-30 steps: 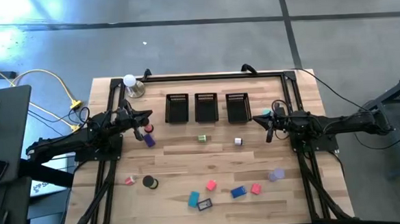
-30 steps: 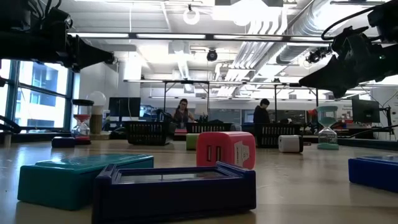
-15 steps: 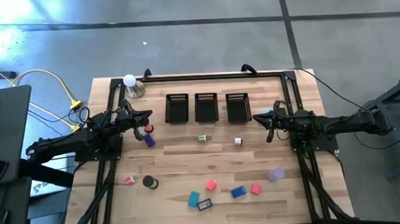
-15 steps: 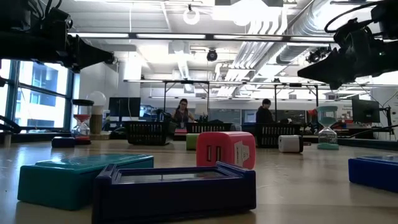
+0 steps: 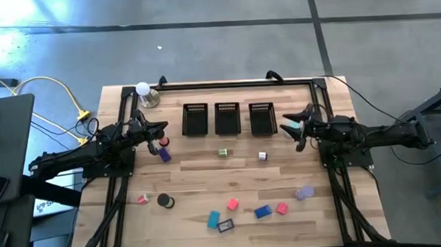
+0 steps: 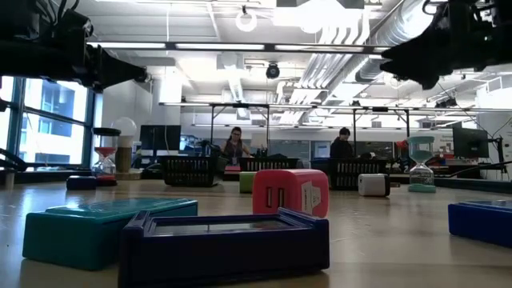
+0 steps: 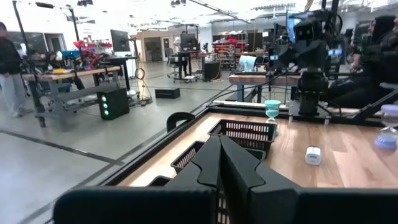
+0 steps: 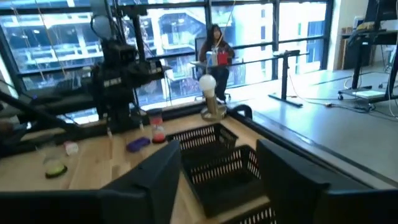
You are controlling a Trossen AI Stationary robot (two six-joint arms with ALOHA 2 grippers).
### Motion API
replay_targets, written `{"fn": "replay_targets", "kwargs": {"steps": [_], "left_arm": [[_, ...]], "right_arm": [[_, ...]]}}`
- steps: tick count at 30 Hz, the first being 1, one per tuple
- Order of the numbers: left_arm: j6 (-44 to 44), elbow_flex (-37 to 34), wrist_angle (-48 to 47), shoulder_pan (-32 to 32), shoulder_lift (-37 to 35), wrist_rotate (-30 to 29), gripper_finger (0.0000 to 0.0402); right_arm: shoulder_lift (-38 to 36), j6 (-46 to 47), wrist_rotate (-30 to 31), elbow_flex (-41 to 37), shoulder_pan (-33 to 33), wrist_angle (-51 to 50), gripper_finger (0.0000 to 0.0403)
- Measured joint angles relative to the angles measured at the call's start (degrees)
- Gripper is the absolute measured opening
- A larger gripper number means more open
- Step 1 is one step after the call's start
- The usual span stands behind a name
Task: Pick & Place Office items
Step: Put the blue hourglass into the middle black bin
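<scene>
Risk lies mainly in a misjudged descent: the right gripper [image 5: 291,126], jaws parted with nothing between them, hangs above the table beside the right-hand mesh bin [image 5: 262,118], and a lowering here could catch the bin wall. The left gripper [image 5: 162,129] is clenched and empty, near the left-hand mesh bin [image 5: 195,119]. The office items lie scattered on the table [image 5: 193,178]: a pink block [image 5: 232,204], a blue block [image 5: 263,210], a teal block [image 5: 213,219], a black-capped hourglass [image 5: 165,201]. The blocks are small and low, so a shallow pinch may slip.
</scene>
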Motion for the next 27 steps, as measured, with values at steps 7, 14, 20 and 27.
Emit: {"fn": "replay_targets", "kwargs": {"steps": [7, 14, 20, 27], "left_arm": [[2.42, 0.0, 3.04, 0.0, -0.02, 3.55, 0.0013], [2.41, 0.0, 2.98, 0.0, 0.44, 3.56, 0.0061], [2.43, 0.0, 3.34, 0.0, 0.44, 5.23, 0.0114], [2.5, 0.0, 6.02, 0.0, 0.44, 5.3, 0.0138]], "right_arm": [[0.0, -0.47, -0.42, 1.7, 0.0, -0.43, 0.0258], [0.01, 0.07, -0.06, 1.93, 0.0, -1.42, 0.0264], [1.24, 0.18, 0.07, 5.59, 0.0, -6.33, 0.0264], [6.92, 2.29, 3.72, 15.68, 0.02, -20.15, 0.0264]]}}
